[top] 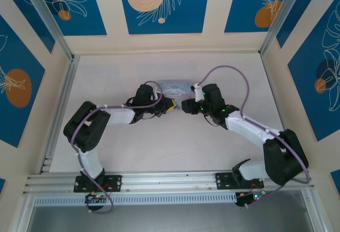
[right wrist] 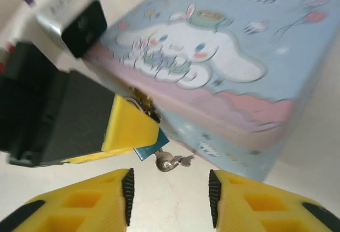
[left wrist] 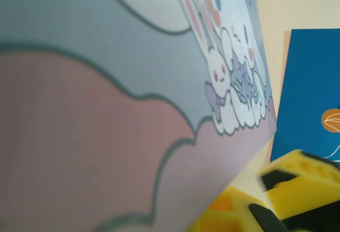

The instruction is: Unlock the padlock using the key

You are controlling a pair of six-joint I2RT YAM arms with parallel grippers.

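Hanging under the padlock (right wrist: pixel 150 150), the key (right wrist: pixel 171 162) faces parted right jaws.

One tin box (right wrist: pixel 228 67); one padlock (right wrist: pixel 150 151); one key (right wrist: pixel 171 162); two claws: left claw (top: pixel 170 106), right claw (right wrist: pixel 170 189).

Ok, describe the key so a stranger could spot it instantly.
Find the pale blue cartoon tin box mid-table. By its near wall is a small dark blue padlock. The key is the tiny silvery piece poking out beneath it, thin and bright where the padlock is blocky and blue.
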